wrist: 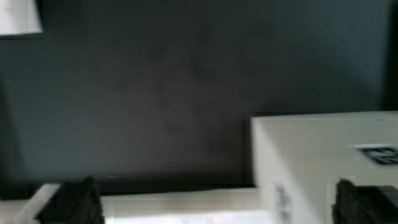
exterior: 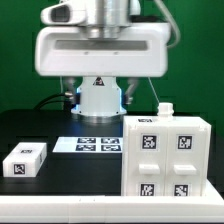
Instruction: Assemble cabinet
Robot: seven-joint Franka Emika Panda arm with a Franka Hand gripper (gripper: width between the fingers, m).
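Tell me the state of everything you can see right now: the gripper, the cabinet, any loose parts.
Gripper: open, fingers wide apart, nothing gripped.
Cabinet: upright on the table, four flat tags in a two-by-two grid on its front.
Small white block: lying loose at the exterior view's left, apart from the cabinet.
Marker board: flat on the table.

A wide white rounded plastic housing (exterior: 100, 52) with smooth corners sits below a pale grey joint (exterior: 95, 12). The white cylindrical base (exterior: 100, 97) carries a blue glowing ring and a small dark triangle mark. A thin black cable (exterior: 153, 88) curves beside it. The tool (wrist: 219, 203) ends in two matte black fingers (wrist: 75, 200).
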